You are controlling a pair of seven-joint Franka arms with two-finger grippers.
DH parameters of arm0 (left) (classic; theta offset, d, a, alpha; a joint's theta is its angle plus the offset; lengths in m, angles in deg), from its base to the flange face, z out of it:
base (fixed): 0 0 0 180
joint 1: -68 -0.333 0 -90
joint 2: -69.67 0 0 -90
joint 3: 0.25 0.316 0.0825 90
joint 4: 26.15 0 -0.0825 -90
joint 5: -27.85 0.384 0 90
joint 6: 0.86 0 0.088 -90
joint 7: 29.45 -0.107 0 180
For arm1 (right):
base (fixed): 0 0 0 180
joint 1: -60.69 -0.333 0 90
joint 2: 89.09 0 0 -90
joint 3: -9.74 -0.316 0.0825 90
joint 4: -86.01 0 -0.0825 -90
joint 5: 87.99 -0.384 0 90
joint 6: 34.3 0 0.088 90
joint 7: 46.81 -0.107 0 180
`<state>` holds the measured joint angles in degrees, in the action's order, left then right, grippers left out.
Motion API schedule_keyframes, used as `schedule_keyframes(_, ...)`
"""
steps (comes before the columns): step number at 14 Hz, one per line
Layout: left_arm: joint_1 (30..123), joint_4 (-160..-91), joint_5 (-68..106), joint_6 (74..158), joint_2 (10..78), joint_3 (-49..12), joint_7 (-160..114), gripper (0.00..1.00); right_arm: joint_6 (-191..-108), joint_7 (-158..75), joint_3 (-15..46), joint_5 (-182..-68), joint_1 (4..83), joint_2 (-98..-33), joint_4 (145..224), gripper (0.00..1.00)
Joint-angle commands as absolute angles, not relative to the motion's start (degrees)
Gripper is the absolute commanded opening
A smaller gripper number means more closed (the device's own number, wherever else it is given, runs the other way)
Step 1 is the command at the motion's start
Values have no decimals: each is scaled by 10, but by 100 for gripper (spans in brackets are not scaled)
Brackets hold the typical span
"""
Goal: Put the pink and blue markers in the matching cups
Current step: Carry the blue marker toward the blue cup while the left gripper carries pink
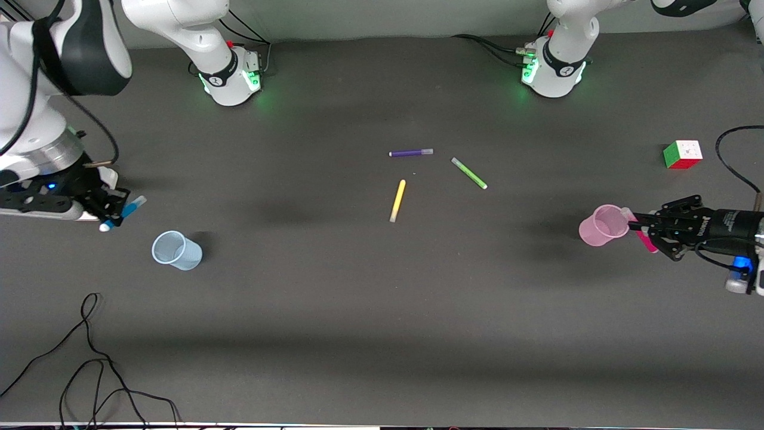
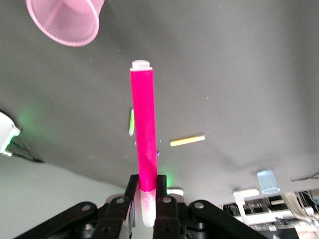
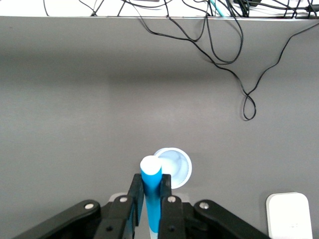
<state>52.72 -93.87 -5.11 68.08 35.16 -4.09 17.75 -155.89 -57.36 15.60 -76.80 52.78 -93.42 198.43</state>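
My left gripper [image 1: 647, 230] is shut on the hot pink marker [image 1: 643, 237] and holds it just beside the pink cup [image 1: 601, 226], on the cup's left-arm-end side. In the left wrist view the pink marker [image 2: 142, 134] sticks out from the gripper [image 2: 146, 186] toward the pink cup [image 2: 65, 20]. My right gripper [image 1: 111, 209] is shut on the blue marker [image 1: 126, 212] above the table, toward the right arm's end from the pale blue cup [image 1: 176, 250]. In the right wrist view the blue marker [image 3: 151, 191] stands in the gripper [image 3: 151, 188], with the blue cup [image 3: 174, 167] close by.
A purple marker [image 1: 410, 153], a green marker [image 1: 469, 173] and a yellow marker [image 1: 397, 200] lie mid-table. A Rubik's cube [image 1: 682, 154] sits toward the left arm's end. Black cables [image 1: 89, 358] trail near the front edge at the right arm's end.
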Motion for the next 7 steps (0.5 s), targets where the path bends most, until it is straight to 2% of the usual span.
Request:
schedule_keyframes(1,474,-1013,-85,647,367,-46,132,0,-1607,-564,159,-757,527,-931,2015,0)
schedule_keyframes(4,451,-1088,-86,661,388,-44,62,0,-1645,-562,176,-756,530,-914,2030,0)
schedule_keyframes(7,430,-1131,-90,673,392,-44,33,0,-1746,-560,188,-753,531,-915,2098,0)
